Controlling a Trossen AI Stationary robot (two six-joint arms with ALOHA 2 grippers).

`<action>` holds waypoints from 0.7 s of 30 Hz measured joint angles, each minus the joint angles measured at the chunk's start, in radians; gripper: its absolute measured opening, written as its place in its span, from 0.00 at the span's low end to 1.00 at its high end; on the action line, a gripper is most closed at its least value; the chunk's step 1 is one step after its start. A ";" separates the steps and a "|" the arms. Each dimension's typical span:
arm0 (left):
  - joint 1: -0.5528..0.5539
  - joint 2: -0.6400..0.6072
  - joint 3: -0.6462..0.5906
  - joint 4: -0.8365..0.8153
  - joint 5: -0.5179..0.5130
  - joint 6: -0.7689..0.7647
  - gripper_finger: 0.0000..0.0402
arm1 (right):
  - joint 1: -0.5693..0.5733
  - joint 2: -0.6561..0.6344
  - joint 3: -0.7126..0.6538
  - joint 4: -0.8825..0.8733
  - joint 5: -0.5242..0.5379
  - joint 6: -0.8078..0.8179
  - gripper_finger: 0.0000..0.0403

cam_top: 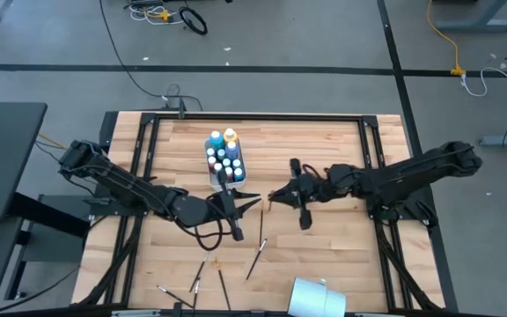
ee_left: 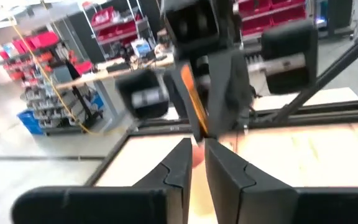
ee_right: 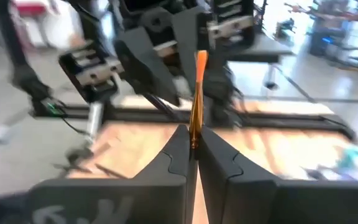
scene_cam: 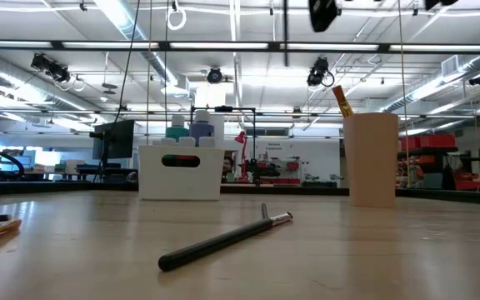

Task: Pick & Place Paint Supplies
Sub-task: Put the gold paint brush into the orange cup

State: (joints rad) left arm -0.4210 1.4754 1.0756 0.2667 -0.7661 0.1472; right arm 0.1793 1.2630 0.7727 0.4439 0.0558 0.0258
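I run both arms at mid-table. The high view has the left gripper (cam_top: 252, 204) and the right gripper (cam_top: 275, 195) tip to tip, just near of the white plastic caddy (cam_top: 225, 180), but whatever sits between them is too small to make out there.

The right wrist view settles it: the right gripper (ee_right: 193, 140) is clamped on a thin orange-handled wooden brush (ee_right: 197, 93), which stands up from its fingertips. The left wrist view shows the left gripper (ee_left: 197, 149) with only a narrow gap between its fingers (ee_left: 225, 171), and the same brush (ee_left: 191, 106) ends right at the tips. I cannot tell whether it touches them.

The low view alone shows a tall beige cup (scene_cam: 372, 158) standing upright on the right with one yellow-orange brush (scene_cam: 342, 100) sticking out. From above the cup (cam_top: 317, 298) is hidden beneath the right gripper.

Counts from the high view:
- One caddy of small paint bottles (cam_top: 224, 157), with one yellow top and the rest a mix of colours such as blue, teal and white. They are too small for an exact count.
- At least four loose dark-tipped brushes (cam_top: 255, 262) on the near half of the wooden table (cam_top: 341, 255).
- The low view shows one dark brush (scene_cam: 223, 237) lying close up.
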 joint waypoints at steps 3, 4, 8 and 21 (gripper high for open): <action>0.000 0.000 0.000 -0.070 0.000 -0.070 0.16 | 0.027 -0.092 0.000 -0.180 0.120 -0.042 0.04; 0.000 0.000 0.000 -0.091 0.000 -0.095 0.16 | 0.040 -0.119 0.000 -0.235 0.170 -0.042 0.03; 0.000 0.000 0.000 -0.163 0.001 -0.181 0.16 | 0.100 -0.196 0.000 -0.395 0.409 -0.034 0.03; 0.000 0.000 0.000 -0.216 0.001 -0.247 0.16 | 0.141 -0.220 -0.001 -0.682 0.699 0.134 0.04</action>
State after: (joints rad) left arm -0.4210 1.4750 1.0756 0.0506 -0.7654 -0.1002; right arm 0.3200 1.0428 0.7715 -0.2385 0.7553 0.1597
